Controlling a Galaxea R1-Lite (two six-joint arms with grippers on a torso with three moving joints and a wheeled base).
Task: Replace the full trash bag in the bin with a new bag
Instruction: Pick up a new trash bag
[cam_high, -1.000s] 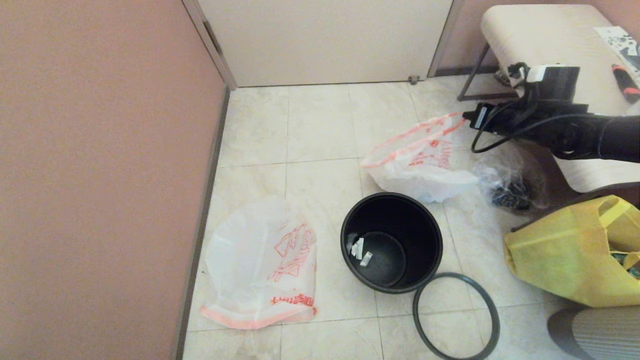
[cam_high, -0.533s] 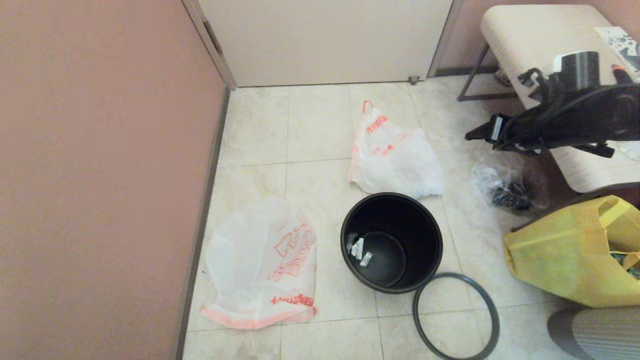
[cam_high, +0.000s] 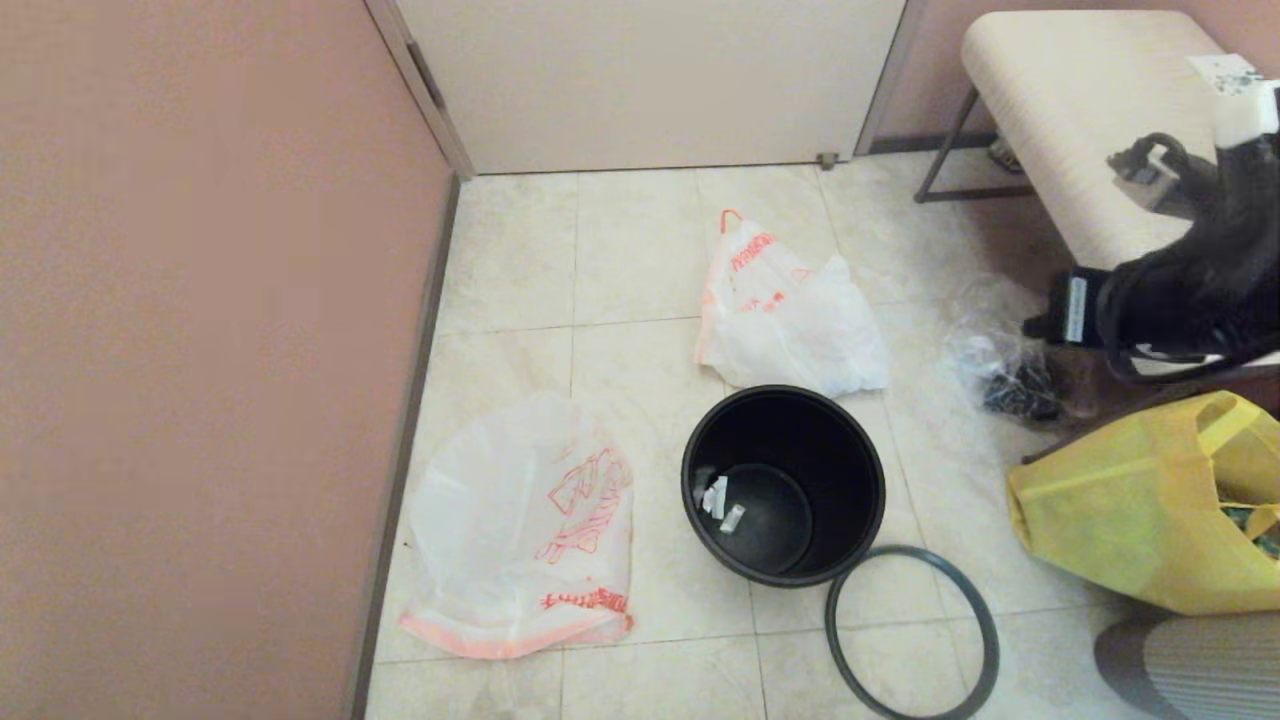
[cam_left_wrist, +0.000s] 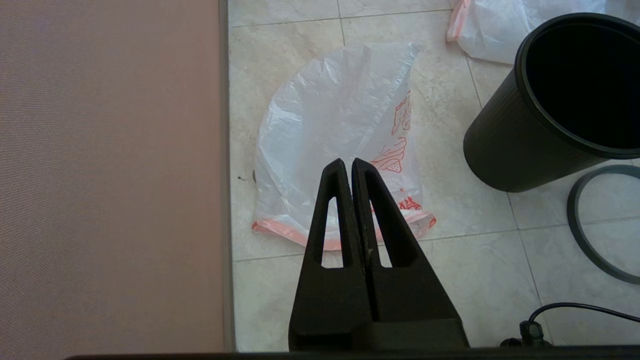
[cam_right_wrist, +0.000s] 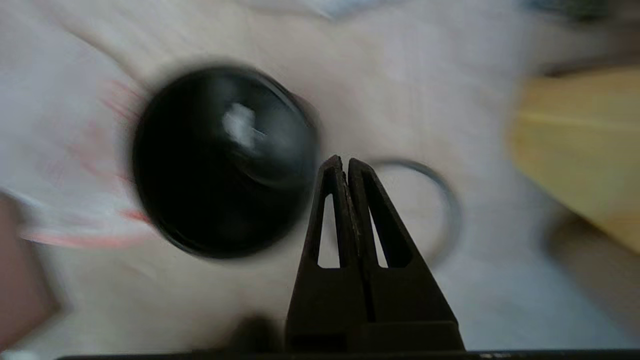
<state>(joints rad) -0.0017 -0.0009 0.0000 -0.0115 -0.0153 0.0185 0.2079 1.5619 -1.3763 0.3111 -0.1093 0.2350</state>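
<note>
The full trash bag (cam_high: 785, 310) lies slumped on the tiles just behind the bin (cam_high: 783, 485), its orange loop handle pointing at the door. The black bin stands upright with a few white scraps on its bottom. Its dark grey hoop (cam_high: 905, 549) lies flat on the floor at the bin's front right. The new bag (cam_high: 525, 525) is spread flat to the left of the bin, pink-orange hem nearest me. My left gripper (cam_left_wrist: 347, 162) is shut and empty, held high, short of that hem. My right gripper (cam_right_wrist: 345, 161) is shut and empty, up at the right near the stool, facing the bin (cam_right_wrist: 220, 160).
A clear bag of black bits (cam_high: 1010, 375) and a yellow tote (cam_high: 1140, 500) sit right of the bin under a beige stool (cam_high: 1080, 90). A pink wall (cam_high: 200, 350) runs along the left, a closed door (cam_high: 650, 80) at the back.
The right gripper let go of the full bag's handle. The bag dropped and settled behind the bin. The right arm swung back to the right and higher, by the stool.
</note>
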